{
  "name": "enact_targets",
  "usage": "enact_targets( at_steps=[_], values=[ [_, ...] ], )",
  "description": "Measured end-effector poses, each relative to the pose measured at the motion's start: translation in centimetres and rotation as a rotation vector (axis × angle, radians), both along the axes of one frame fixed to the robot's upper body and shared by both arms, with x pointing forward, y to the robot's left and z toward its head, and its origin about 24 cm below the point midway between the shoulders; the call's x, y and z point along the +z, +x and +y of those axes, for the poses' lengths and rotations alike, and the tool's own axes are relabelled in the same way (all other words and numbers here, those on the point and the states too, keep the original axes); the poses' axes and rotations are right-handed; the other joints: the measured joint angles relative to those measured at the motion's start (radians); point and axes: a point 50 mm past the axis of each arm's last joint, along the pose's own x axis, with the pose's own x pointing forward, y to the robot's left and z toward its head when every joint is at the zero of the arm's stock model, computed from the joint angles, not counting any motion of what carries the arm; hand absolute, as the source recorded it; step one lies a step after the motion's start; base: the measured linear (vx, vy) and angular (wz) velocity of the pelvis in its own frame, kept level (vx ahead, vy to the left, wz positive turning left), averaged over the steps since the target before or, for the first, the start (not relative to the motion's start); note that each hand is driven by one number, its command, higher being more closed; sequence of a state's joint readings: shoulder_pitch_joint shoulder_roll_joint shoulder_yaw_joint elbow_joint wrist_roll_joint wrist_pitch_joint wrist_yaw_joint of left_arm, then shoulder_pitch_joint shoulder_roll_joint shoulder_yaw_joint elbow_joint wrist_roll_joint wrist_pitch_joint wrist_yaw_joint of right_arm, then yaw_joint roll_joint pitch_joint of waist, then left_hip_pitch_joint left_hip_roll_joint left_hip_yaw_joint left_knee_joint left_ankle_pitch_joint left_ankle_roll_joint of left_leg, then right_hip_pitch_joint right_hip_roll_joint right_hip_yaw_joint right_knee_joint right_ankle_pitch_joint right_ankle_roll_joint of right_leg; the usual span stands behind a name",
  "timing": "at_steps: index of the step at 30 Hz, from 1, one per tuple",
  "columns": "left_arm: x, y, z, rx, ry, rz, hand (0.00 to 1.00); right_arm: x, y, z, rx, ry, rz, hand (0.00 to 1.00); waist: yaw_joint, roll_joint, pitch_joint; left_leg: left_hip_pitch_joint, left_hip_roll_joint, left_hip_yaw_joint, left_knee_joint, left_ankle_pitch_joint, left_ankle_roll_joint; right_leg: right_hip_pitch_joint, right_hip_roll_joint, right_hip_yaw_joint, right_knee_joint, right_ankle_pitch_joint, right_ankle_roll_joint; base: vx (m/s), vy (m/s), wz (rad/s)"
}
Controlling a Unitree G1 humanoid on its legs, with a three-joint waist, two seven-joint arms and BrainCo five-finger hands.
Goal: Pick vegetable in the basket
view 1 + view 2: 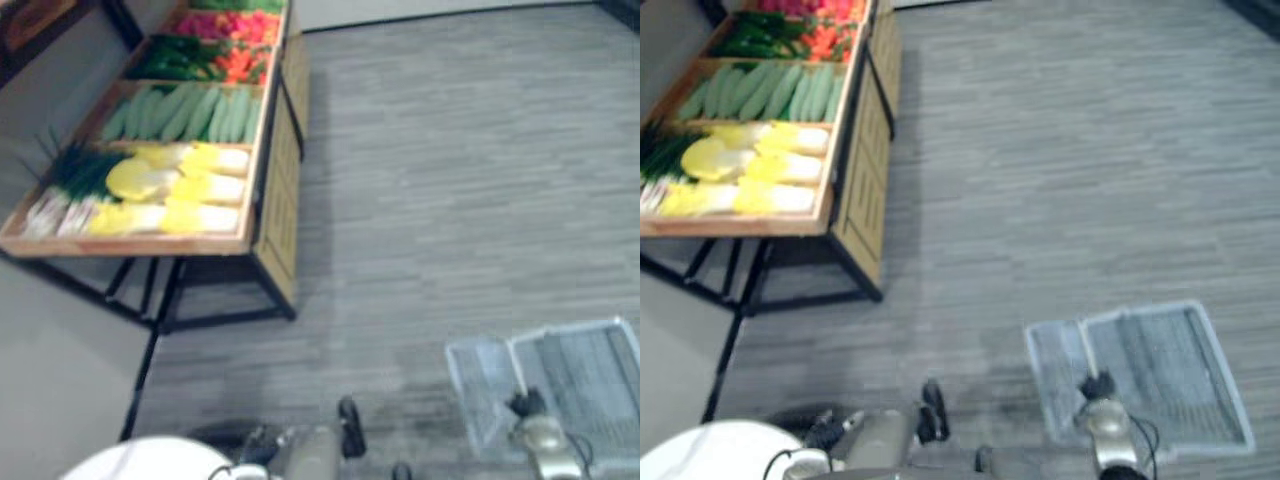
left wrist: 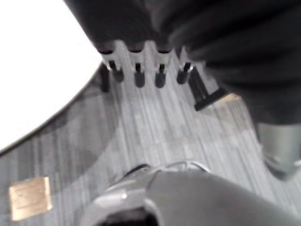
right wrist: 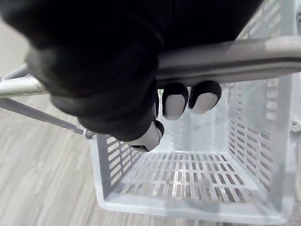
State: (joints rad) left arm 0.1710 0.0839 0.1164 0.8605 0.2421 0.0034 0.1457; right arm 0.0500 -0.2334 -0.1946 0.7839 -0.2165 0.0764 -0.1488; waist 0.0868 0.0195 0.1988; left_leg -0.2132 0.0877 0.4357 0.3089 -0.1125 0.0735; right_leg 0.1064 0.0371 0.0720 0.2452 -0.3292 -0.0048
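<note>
Carpet (image 1: 450, 150), grey, beside a wooden vegetable stand (image 1: 276, 190); right hand (image 3: 99, 84) curls round the basket handle (image 3: 225, 59), left hand (image 2: 139, 70) fingers straight.

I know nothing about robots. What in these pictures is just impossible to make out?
1. Eye views: the stand runs off the top edge; its red and pink vegetables are too small to name.
2. Left eye view: the right edge cuts off one side of the basket.
3. Right wrist view: the right hand, curled round the handle, hides part of it.
</note>
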Motion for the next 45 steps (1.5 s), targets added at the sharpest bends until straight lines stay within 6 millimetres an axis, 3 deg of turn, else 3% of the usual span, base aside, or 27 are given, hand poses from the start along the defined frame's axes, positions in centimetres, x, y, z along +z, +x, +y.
enact_targets(
  at_steps=[1, 2, 3, 4, 6, 8, 9, 11, 13, 15, 16, 18, 19, 20, 23, 26, 30, 31, 32, 33, 35, 37, 40, 42, 43, 44, 45],
  values=[
    [0.0, 0.0, 0.3, -0.003, 0.007, 0.001, 0.00, -0.7, -1.2, 0.0, -0.032, 0.014, 0.042, 1.00, -0.005, -0.034, -0.001, 0.033, -0.027, 0.003, -0.005, -0.044, 0.008, -0.059, -0.026, -0.028, 0.172, -0.029, 0.088, 0.62, 0.210, -0.15],
    [0.1, 0.0, 0.4, -0.003, 0.010, 0.002, 0.00, -0.9, -1.8, 0.0, -0.048, 0.021, 0.059, 1.00, -0.006, -0.038, -0.002, 0.051, -0.031, 0.003, -0.004, -0.058, 0.004, -0.100, -0.034, -0.052, 0.289, -0.016, 0.147, 0.59, 0.180, 0.05],
    [0.1, 0.1, 0.6, -0.020, 0.020, 0.010, 0.00, -1.4, -3.1, 0.0, -0.072, 0.032, 0.097, 1.00, -0.017, -0.037, -0.002, 0.094, -0.034, -0.020, -0.004, -0.085, 0.004, -0.180, -0.053, -0.101, 0.506, 0.076, 0.240, 0.55, 0.170, 0.51],
    [0.1, 0.1, 0.6, -0.059, 0.032, 0.026, 0.00, -1.8, -4.2, 0.1, -0.097, 0.044, 0.132, 1.00, -0.049, -0.043, 0.000, 0.157, -0.048, -0.057, -0.025, -0.103, 0.007, -0.244, -0.094, -0.147, 0.700, 0.102, 0.255, 0.56, 0.133, 0.75],
    [0.0, 0.2, 0.5, -0.091, 0.038, 0.043, 0.00, -1.4, -5.1, -1.3, -0.168, 0.014, 0.127, 1.00, -0.083, -0.040, 0.002, 0.279, -0.080, -0.098, -0.105, -0.103, 0.007, -0.290, -0.163, -0.200, 0.807, 0.074, 0.203, 0.57, 0.046, 0.79],
    [0.2, 1.2, 0.1, -0.114, 0.038, 0.021, 0.00, -1.0, -5.0, -1.9, -0.181, -0.004, 0.100, 1.00, -0.102, -0.023, 0.009, 0.361, -0.073, -0.147, -0.153, -0.102, 0.005, -0.330, -0.185, -0.239, 0.740, 0.042, 0.146, 0.63, -0.042, 0.63],
    [0.3, 1.9, 0.0, -0.120, 0.039, 0.004, 0.00, -1.0, -4.9, -1.8, -0.188, 0.005, 0.089, 1.00, -0.117, -0.011, 0.011, 0.391, -0.050, -0.183, -0.171, -0.099, 0.001, -0.352, -0.178, -0.239, 0.619, 0.022, 0.109, 0.57, -0.177, 0.85],
    [0.8, 3.7, -0.2, -0.132, 0.038, -0.042, 0.00, -1.0, -4.8, -1.8, -0.206, 0.019, 0.070, 1.00, -0.124, -0.002, 0.012, 0.396, -0.016, -0.220, -0.175, -0.092, -0.012, -0.385, -0.173, -0.212, 0.364, 0.036, 0.114, 0.46, -0.231, 0.92],
    [1.1, 4.5, -0.3, -0.139, 0.042, -0.059, 0.00, -0.7, -4.4, -2.0, -0.228, 0.023, 0.042, 1.00, -0.138, -0.001, 0.014, 0.426, 0.021, -0.235, -0.215, -0.100, -0.090, -0.399, -0.181, -0.173, 0.074, 0.151, 0.112, 0.47, -0.301, 0.75],
    [0.7, 3.3, 0.6, -0.096, 0.051, -0.021, 0.00, -0.8, -4.3, -1.6, -0.225, 0.034, 0.037, 1.00, -0.135, -0.029, 0.007, 0.483, 0.042, -0.234, -0.242, -0.135, -0.153, -0.397, -0.202, -0.169, -0.004, 0.206, 0.108, 0.54, -0.406, 0.39],
    [0.3, 1.6, 1.6, -0.048, 0.057, 0.016, 0.00, -1.0, -4.3, -1.0, -0.217, 0.049, 0.038, 1.00, -0.131, -0.050, 0.003, 0.505, 0.063, -0.236, -0.169, -0.175, -0.205, -0.404, -0.200, -0.179, 0.076, 0.241, 0.103, 0.69, -0.600, 0.39],
    [-0.1, -0.3, 2.1, -0.007, 0.054, 0.062, 0.00, -1.1, -4.3, -0.8, -0.200, 0.054, 0.041, 1.00, -0.132, -0.031, 0.011, 0.351, 0.173, -0.241, 0.238, -0.172, -0.220, -0.370, -0.172, -0.210, 0.148, 0.243, 0.095, 0.54, -0.533, 0.35],
    [-0.5, -1.2, 1.3, 0.005, 0.029, 0.080, 0.00, -0.6, -4.0, -1.6, -0.178, 0.031, 0.035, 1.00, -0.114, 0.024, 0.033, 0.215, 0.274, -0.259, 0.541, -0.139, -0.192, -0.314, -0.105, -0.239, 0.129, 0.216, 0.054, 0.47, -0.441, -0.09],
    [-0.8, -2.0, 0.7, 0.024, 0.004, 0.100, 0.00, -0.1, -3.2, -2.1, -0.148, 0.008, 0.025, 1.00, -0.086, 0.060, 0.056, 0.129, 0.300, -0.273, 0.723, -0.144, -0.192, -0.250, -0.066, -0.242, 0.098, 0.199, 0.027, 0.48, -0.389, -0.20],
    [-1.0, -3.2, 0.7, 0.048, -0.002, 0.124, 0.00, 0.1, -2.3, -1.9, -0.124, 0.007, 0.009, 1.00, -0.062, 0.047, 0.068, -0.001, 0.230, -0.242, 0.753, -0.146, -0.194, -0.122, -0.062, -0.258, -0.006, 0.190, 0.017, 0.44, -0.286, 0.05],
    [-1.0, -3.7, 0.7, 0.071, -0.014, 0.128, 0.00, 1.0, -0.2, -1.7, -0.097, 0.005, -0.052, 1.00, -0.040, 0.031, 0.074, -0.047, 0.172, -0.014, 0.444, -0.138, -0.181, -0.003, -0.059, -0.292, -0.126, 0.185, 0.013, 0.45, -0.202, 0.23],
    [-1.2, -3.8, 0.1, 0.106, -0.054, 0.128, 0.00, 2.9, 2.6, -2.7, -0.067, -0.036, -0.130, 1.00, -0.045, 0.029, 0.074, -0.022, 0.096, 0.377, 0.063, -0.043, -0.056, 0.092, -0.056, -0.394, -0.165, 0.120, 0.056, 0.57, -0.072, 0.53],
    [-1.4, -4.4, -0.5, 0.132, -0.075, 0.147, 0.00, 3.1, 2.8, -3.1, -0.063, -0.047, -0.133, 1.00, -0.041, 0.034, 0.070, 0.000, 0.069, 0.396, 0.024, -0.012, 0.016, 0.106, -0.058, -0.418, -0.098, 0.062, 0.085, 0.64, 0.008, 0.57],
    [-1.6, -4.7, -0.7, 0.147, -0.084, 0.160, 0.00, 3.1, 2.7, -3.0, -0.062, -0.046, -0.131, 1.00, -0.038, 0.032, 0.070, 0.020, 0.058, 0.393, 0.005, -0.046, 0.112, 0.105, -0.064, -0.426, -0.034, 0.026, 0.098, 0.66, 0.063, 0.81],
    [-1.5, -5.0, 0.4, 0.191, -0.077, 0.162, 0.00, 2.5, 2.5, -2.2, -0.062, -0.016, -0.119, 1.00, -0.038, -0.007, 0.068, 0.054, 0.008, 0.362, 0.002, -0.068, 0.128, 0.069, -0.135, -0.443, 0.163, -0.022, 0.131, 0.57, 0.077, 1.05],
    [-1.4, -5.3, 0.9, 0.207, -0.065, 0.167, 0.00, 2.3, 2.7, -1.6, -0.061, 0.010, -0.122, 1.00, -0.040, -0.038, 0.064, 0.090, -0.043, 0.283, -0.020, -0.101, 0.127, -0.051, -0.214, -0.439, 0.510, 0.038, 0.194, 0.58, 0.039, 1.29],
    [-1.4, -5.3, 1.0, 0.208, -0.058, 0.173, 0.00, 2.4, 2.9, -1.7, -0.079, 0.015, -0.138, 1.00, -0.057, -0.039, 0.065, 0.178, -0.083, 0.145, -0.051, -0.116, 0.104, -0.151, -0.283, -0.405, 0.737, 0.022, 0.163, 0.59, -0.037, 1.64],
    [-1.2, -4.4, 0.7, 0.177, -0.046, 0.149, 0.00, 2.4, 2.4, -2.4, -0.104, -0.007, -0.144, 1.00, -0.063, -0.013, 0.059, 0.260, -0.074, -0.030, -0.097, -0.098, 0.071, -0.197, -0.253, -0.348, 0.574, -0.015, 0.098, 0.46, -0.176, 1.73],
    [-0.8, -2.0, 0.8, 0.134, -0.026, 0.086, 0.00, 2.4, 1.1, -3.6, -0.165, -0.029, -0.145, 1.00, -0.082, -0.012, 0.047, 0.263, -0.068, -0.222, -0.117, -0.074, 0.031, -0.259, -0.158, -0.058, 0.321, 0.001, 0.126, 0.40, -0.364, 2.70],
    [-0.6, -1.2, 0.9, 0.113, -0.017, 0.066, 0.00, 2.1, 0.2, -4.0, -0.195, -0.033, -0.130, 1.00, -0.091, -0.027, 0.041, 0.253, -0.080, -0.287, -0.116, -0.067, -0.006, -0.260, -0.151, 0.052, 0.214, 0.024, 0.153, 0.38, -0.457, 3.04],
    [0.0, -0.1, 2.1, 0.087, 0.019, 0.034, 0.00, 1.6, -1.0, -4.2, -0.227, -0.030, -0.096, 1.00, -0.094, -0.081, 0.035, 0.246, -0.121, -0.349, -0.112, -0.065, -0.044, -0.258, -0.197, 0.110, 0.070, 0.147, 0.161, 0.30, -0.423, 2.39],
    [0.2, 0.4, 2.4, 0.075, 0.032, 0.021, 0.00, 1.2, -1.5, -4.2, -0.238, -0.025, -0.077, 1.00, -0.091, -0.101, 0.050, 0.248, -0.139, -0.379, -0.102, -0.079, -0.068, -0.270, -0.217, 0.099, 0.087, 0.195, 0.199, 0.26, -0.464, 2.15]
  ],
)
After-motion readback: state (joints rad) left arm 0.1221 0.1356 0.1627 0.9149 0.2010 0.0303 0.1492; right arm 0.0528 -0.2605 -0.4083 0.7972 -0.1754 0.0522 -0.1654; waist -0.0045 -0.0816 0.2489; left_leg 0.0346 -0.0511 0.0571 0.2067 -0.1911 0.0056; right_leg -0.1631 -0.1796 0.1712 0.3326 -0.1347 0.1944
